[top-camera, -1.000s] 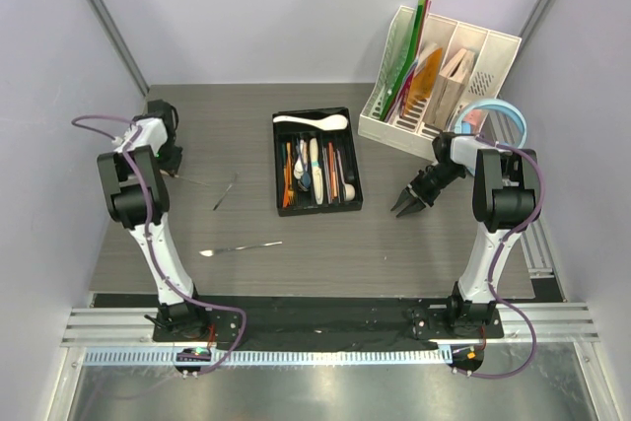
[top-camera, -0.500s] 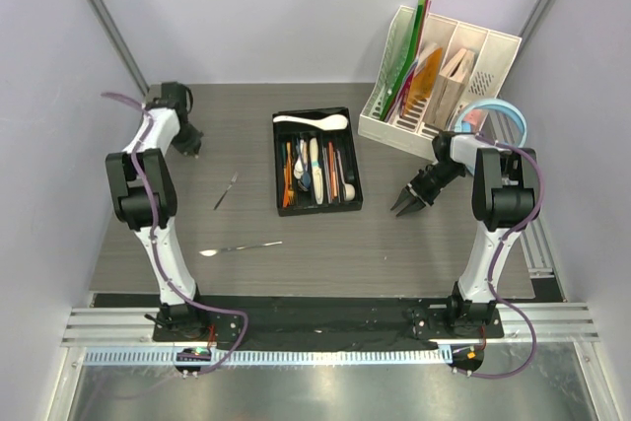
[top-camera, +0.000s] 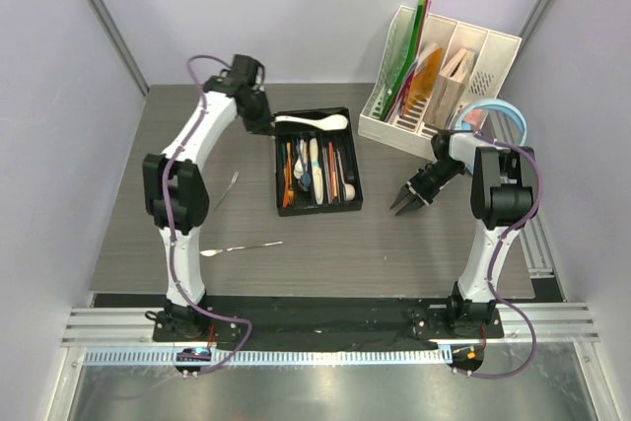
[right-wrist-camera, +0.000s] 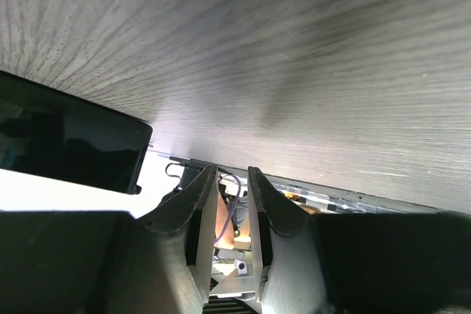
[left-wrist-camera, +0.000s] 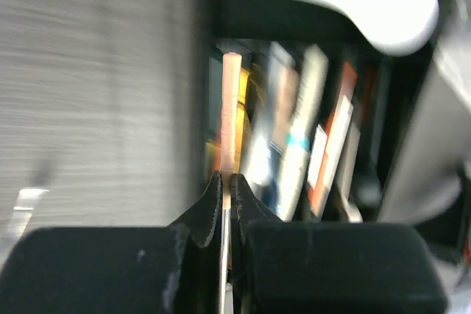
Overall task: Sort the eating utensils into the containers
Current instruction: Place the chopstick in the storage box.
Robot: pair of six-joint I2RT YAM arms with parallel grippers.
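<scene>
The left gripper point(top-camera: 258, 123) is clamped shut on a thin pale-orange chopstick point(left-wrist-camera: 231, 108) above the far-left corner of the black tray point(top-camera: 317, 112). The stick runs straight out from the jaws, roughly in line with the long compartments and over the leftmost one (the wrist view is blurred). The right gripper point(top-camera: 404, 206) hovers right of the tray, jaws slightly apart and empty, so the drop looks to be the left arm's.

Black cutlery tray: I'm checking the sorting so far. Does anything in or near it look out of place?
The white ceramic soup spoon lies crosswise at the far end of the black cutlery tray, while the other pieces lie lengthwise. A short steel utensil and a long steel spoon lie loose on the grey table, left of it.
</scene>
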